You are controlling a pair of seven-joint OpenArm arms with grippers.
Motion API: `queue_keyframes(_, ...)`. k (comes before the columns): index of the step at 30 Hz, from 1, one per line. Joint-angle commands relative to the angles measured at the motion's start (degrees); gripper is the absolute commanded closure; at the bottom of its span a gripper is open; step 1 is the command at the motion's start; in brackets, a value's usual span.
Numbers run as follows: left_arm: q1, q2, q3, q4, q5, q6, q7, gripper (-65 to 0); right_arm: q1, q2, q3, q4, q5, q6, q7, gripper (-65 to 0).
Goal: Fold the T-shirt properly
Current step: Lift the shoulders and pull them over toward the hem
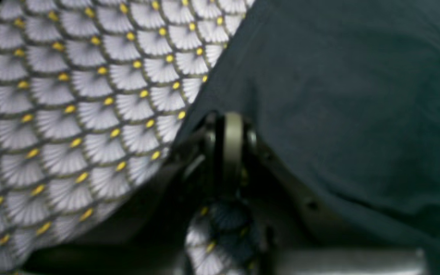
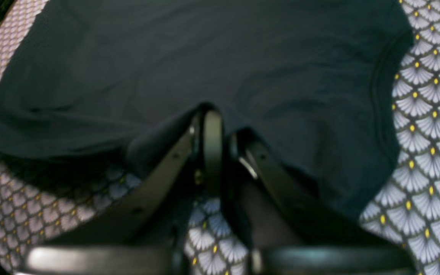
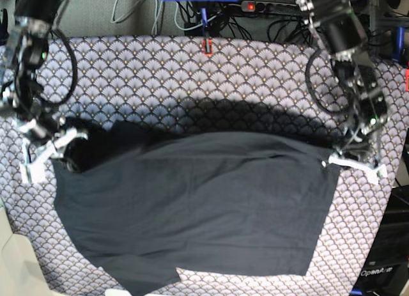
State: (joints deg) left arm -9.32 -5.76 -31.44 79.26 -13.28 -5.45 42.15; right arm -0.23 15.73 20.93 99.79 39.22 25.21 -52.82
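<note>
Both pincers, left (image 1: 229,126) and right (image 2: 214,122), clamped on the plain black cotton T-shirt (image 3: 198,200); best kept taut and level over the scallop-patterned desk (image 3: 192,72).

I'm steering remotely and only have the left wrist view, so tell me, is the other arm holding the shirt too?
Observer: Yes. The right gripper is shut on the T-shirt at one upper corner.
Operator: And where does my left gripper sit on it?
Observer: The left gripper pinches the opposite upper corner, so the top edge spans between the two arms.
Operator: Is the whole shirt off the table?
Observer: No. The base view shows its lower part spread on the tablecloth, while the lifted top edge casts a shadow behind it.
</note>
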Motion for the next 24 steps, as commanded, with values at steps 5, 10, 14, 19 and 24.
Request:
queue_keyframes(5,-6.37,-2.02,0.01,-5.90,-0.30,-0.22,-1.23,0.0,8.19,1.20,-1.81,-6.64,-4.10,0.24,1.70,0.0)
queue_keyframes(10,-11.91,-3.60,0.01,-11.79,-0.30,-0.13,-1.23,0.0,14.34,2.78,-5.94,-13.24,-4.98,0.24,1.96,0.0)
queue_keyframes(14,-15.34,-4.31,0.01,-15.66,-0.30,-0.13,-1.32,0.0,17.50,2.87,-7.70,-17.81,-5.07,0.24,2.05,0.0)
queue_keyframes(19,-20.26,-4.22,1.42,-21.37,4.44,-0.04,-4.74,0.0,19.79,2.87,-11.39,-19.66,-5.07,0.24,3.45,0.0)
queue_keyframes(24,-21.40,-4.04,8.98,-23.22,9.89,-0.04,-9.23,0.0,20.58,3.66,-15.08,-20.97,-5.16,0.06,6.44,0.0)
